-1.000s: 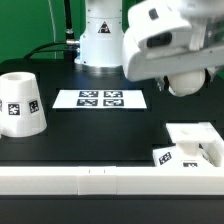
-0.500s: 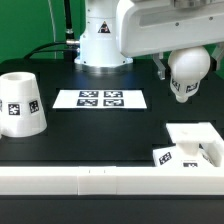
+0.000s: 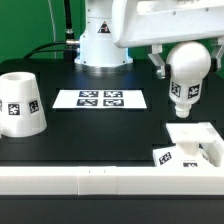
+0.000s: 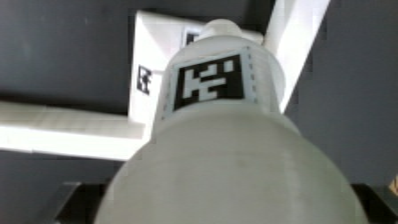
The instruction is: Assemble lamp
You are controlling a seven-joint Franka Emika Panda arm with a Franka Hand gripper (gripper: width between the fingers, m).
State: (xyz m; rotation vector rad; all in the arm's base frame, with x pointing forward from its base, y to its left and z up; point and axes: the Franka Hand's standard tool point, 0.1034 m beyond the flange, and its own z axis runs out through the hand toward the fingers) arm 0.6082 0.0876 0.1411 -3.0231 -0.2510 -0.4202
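Note:
My gripper (image 3: 188, 55) is shut on the white bulb (image 3: 187, 75), which hangs neck down with its tag facing out, in the air above the square base (image 3: 195, 142) at the exterior view's right. In the wrist view the bulb (image 4: 222, 140) fills the picture, its neck pointing at the base (image 4: 169, 55) beyond it. The dark fingers (image 4: 71, 200) show only as slivers at the bulb's sides. The tapered shade (image 3: 20, 103) stands mouth up at the exterior view's left.
The marker board (image 3: 100, 99) lies flat in the middle of the black table. A long white rail (image 3: 90, 181) runs along the front edge, touching the base. The robot's white pedestal (image 3: 100, 40) stands at the back.
The arm has swung the bulb from pointing sideways to hanging upright, and raised it a little. The wrist body no longer blocks the view.

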